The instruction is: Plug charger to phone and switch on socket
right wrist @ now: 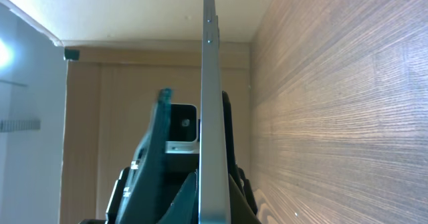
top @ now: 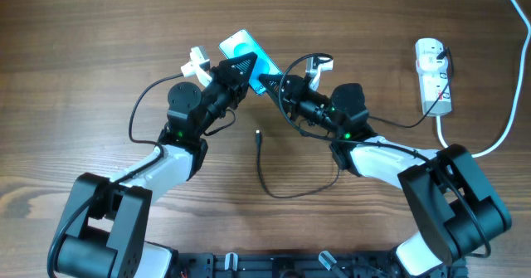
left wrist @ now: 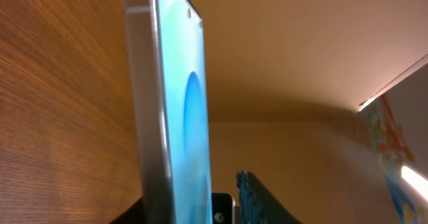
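The phone (top: 239,44), with its turquoise screen, is held up flat over the table between both grippers. My right gripper (top: 267,82) is shut on its near end; in the right wrist view the dark fingers (right wrist: 235,190) press both faces of the thin phone (right wrist: 212,103). My left gripper (top: 239,67) straddles the phone (left wrist: 175,117) from the other side, and a narrow gap shows between the screen and the textured pad (left wrist: 249,198). The charger (top: 267,178) lies loose on the table, its small connector (top: 258,134) free and pointing away. The socket (top: 433,77) rests at the far right with a black plug in it.
A thick white cord (top: 498,137) runs from the socket along the right edge and up to the top corner. The charger's black cable trails under the right arm toward the socket. Both arm bases sit at the near table edge.
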